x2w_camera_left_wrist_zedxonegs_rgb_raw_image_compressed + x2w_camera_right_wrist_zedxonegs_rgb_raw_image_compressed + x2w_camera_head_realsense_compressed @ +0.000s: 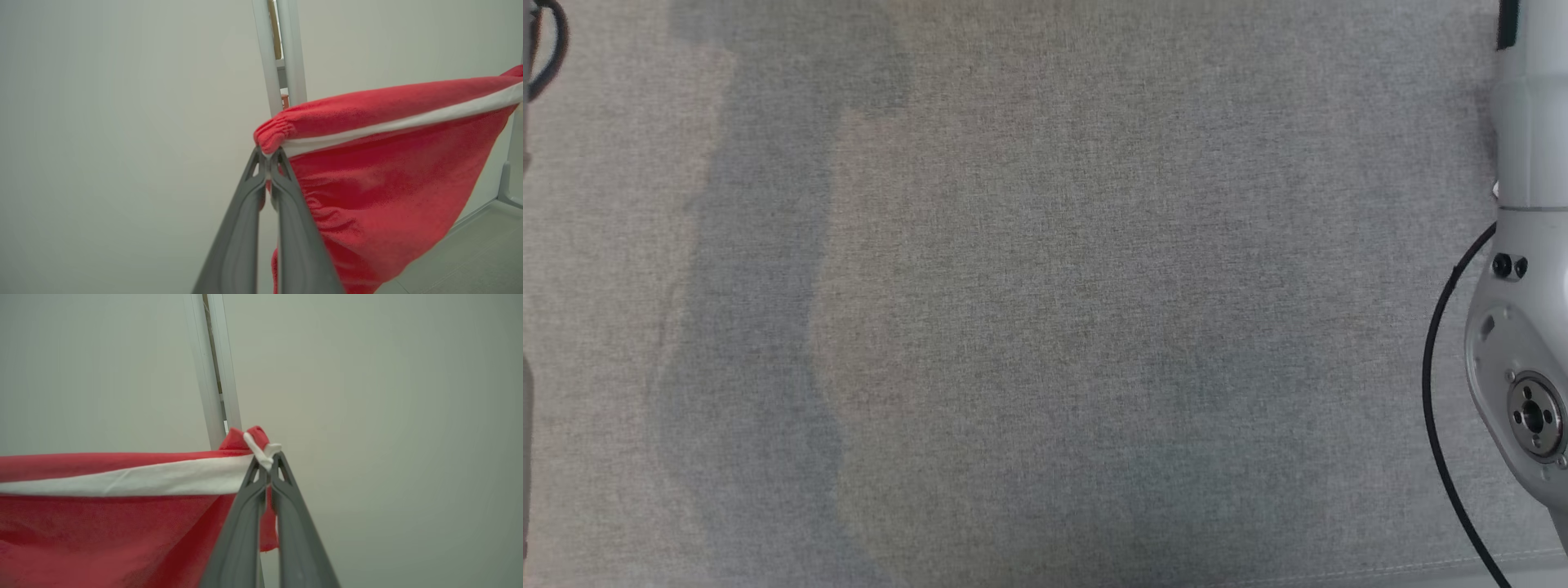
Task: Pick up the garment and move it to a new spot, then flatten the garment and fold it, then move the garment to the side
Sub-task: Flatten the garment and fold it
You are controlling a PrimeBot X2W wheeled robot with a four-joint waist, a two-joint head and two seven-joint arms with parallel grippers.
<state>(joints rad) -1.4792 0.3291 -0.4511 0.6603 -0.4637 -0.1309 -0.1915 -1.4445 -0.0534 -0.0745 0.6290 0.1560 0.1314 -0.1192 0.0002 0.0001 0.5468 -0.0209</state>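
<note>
The garment [380,183] is red fleece with a white stripe, stretched taut in the air between my two grippers. My left gripper [268,161] is shut on its elasticated corner, and the cloth hangs away to the right in the left wrist view. My right gripper [269,463] is shut on the opposite corner of the garment [102,522], which spreads to the left in the right wrist view. In the head view, a pale forearm [1523,327] with a black cable stands at the right edge above the grey cloth-covered table [1045,310].
Behind the held garment are a plain pale wall [102,122] and a white upright frame post [282,53]. A grey floor strip [482,249] shows at the lower right of the left wrist view. A dark cable [547,49] loops at the head view's top left.
</note>
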